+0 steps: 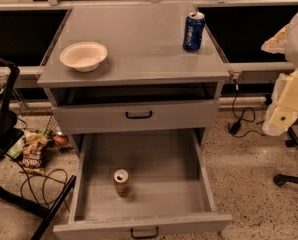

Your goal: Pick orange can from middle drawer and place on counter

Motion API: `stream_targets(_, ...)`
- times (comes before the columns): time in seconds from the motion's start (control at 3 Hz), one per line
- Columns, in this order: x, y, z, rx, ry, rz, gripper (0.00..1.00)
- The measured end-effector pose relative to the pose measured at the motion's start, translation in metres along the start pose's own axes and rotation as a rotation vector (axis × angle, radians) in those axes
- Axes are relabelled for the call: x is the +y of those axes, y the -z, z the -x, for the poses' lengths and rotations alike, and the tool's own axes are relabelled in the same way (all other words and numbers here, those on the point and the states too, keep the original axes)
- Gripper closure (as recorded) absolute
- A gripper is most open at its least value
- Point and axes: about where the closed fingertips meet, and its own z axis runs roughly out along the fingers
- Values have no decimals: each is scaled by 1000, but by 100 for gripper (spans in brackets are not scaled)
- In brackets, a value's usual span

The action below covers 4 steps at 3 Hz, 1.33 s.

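Note:
The orange can (121,182) stands upright on the floor of the middle drawer (161,169), left of its centre and toward the front. The drawer is pulled fully open, and nothing else lies in it. The counter (139,39) is the grey top of the cabinet above. My arm and gripper (284,114) show as pale, blocky shapes at the right edge of the view. They are beside the cabinet well above the height of the counter, well right of and above the can, touching nothing.
A blue Pepsi can (194,30) stands at the counter's back right and a white bowl (84,55) at its front left. The upper handled drawer (139,115) is shut. A chip bag (33,156), cables and black chair legs (54,209) lie left; a chair base (289,179) is right.

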Motion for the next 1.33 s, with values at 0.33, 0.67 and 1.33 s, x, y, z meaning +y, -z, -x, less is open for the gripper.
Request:
stream_targets(0.33, 0, 1, 1, -12, -2, -7, 0)
stream_targets(0.67, 13, -31, 3, -113, -39, 9, 0)
stream_targets(1.33, 93, -202, 1, -513, -189, 167, 0)
